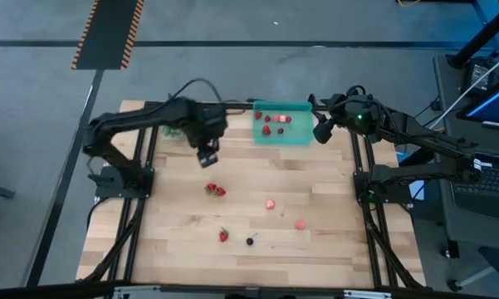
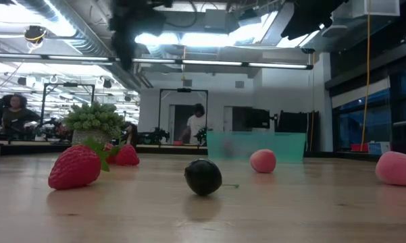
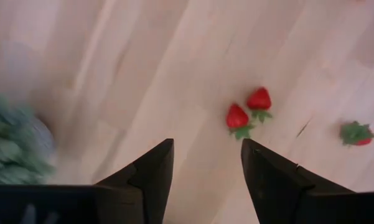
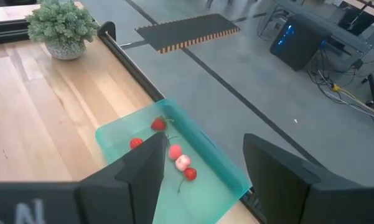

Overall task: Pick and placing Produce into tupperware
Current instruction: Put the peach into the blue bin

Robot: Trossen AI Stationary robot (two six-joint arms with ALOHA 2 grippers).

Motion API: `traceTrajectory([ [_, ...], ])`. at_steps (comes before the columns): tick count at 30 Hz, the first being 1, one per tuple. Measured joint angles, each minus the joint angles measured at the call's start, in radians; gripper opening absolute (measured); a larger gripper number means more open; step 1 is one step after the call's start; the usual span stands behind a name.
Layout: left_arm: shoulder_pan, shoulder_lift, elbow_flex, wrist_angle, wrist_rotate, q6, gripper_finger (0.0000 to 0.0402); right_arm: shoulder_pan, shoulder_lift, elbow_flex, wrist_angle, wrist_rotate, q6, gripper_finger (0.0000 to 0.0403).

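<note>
Teal tupperware [image 1: 283,135] at the table's [image 1: 315,249] far edge, holding several red and pink produce pieces [image 1: 276,124]. Left claw [image 1: 207,155] above the table just beside the tray, fingers [image 3: 146,180] partly open and empty; two strawberries [image 1: 215,190] lie near below it. Right claw [image 1: 322,131] at the tray's other end, fingers partly open, empty. Further pieces lie scattered: pink pieces [image 1: 271,203], a strawberry [image 1: 223,236], a dark berry [image 1: 250,242].

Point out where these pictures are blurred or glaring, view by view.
Left wrist view: the green plant is smeared, while the paired strawberries stay fairly crisp. Low view: ceiling lights glare; the teal tray is soft behind the sharper dark berry. High view: evenly lit.
</note>
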Motion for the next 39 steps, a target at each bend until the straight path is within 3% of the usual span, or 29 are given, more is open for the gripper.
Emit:
traceTrajectory([
  [7, -0.125, -0.191, -0.343, 0.17, -0.001, -0.202, 0.0177, 0.0, 0.0, 0.0, -0.007, 0.0, 0.0, 0.0218],
  [13, -0.178, -0.269, -0.495, 0.333, -0.033, -0.23, 0.0177, 0.0, 0.0, 0.0, -0.007, 0.0, -0.001, 0.0218],
  [20, -0.127, -0.287, -0.52, 0.455, -0.144, -0.119, 0.0176, -0.019, 0.0, 0.0, 0.066, 0.003, -0.092, 0.0218],
  [27, 0.027, -0.287, -0.52, 0.584, -0.16, -0.07, 0.0176, -0.166, 0.006, 0.0, 0.24, 0.003, -0.198, 0.0218],
  [34, 0.111, -0.286, -0.52, 0.6, -0.118, -0.16, 0.0176, -0.297, 0.007, 0.0, 0.347, 0.003, -0.217, 0.0218],
  [39, 0.124, -0.286, -0.52, 0.628, 0.004, -0.234, 0.0176, -0.312, 0.007, 0.005, 0.377, -0.012, -0.217, 0.0218],
])
